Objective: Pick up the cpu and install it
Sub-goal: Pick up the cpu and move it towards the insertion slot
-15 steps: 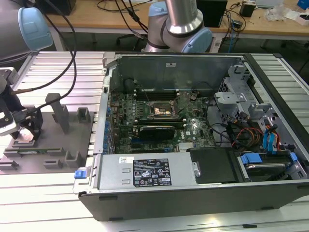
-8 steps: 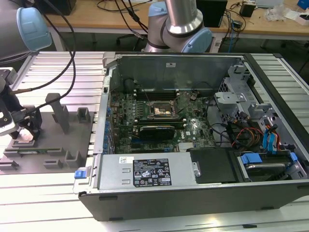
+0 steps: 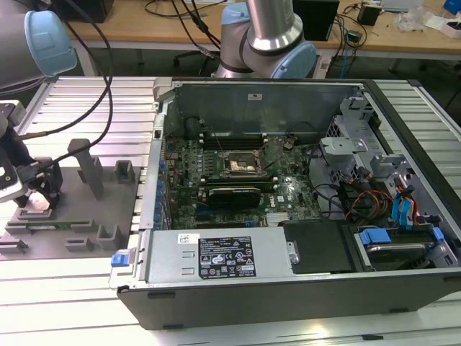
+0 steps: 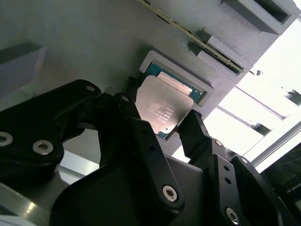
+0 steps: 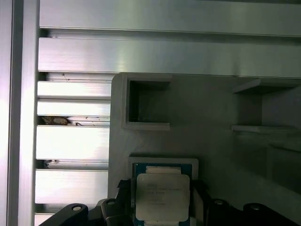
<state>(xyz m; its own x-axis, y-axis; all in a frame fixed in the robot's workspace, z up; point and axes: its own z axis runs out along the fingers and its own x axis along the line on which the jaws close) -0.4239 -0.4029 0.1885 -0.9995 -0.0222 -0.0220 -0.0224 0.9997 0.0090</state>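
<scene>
Fixture (image 4: 84, 42) beneath tool (image 4: 160, 112) tight on cpu (image 5: 162, 197)

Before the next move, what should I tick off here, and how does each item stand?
1. Hand centred on cpu: ok. In the second wrist view the hand straddles the cpu.
2. Cpu level in the fixture pocket: cannot tell.
3. Hold on cpu secure: cannot tell.
4. Way in from above: ok. In the exterior view the case lies with its side off and the socket in plain sight.
5. Socket frame lifted: cannot tell.
</scene>
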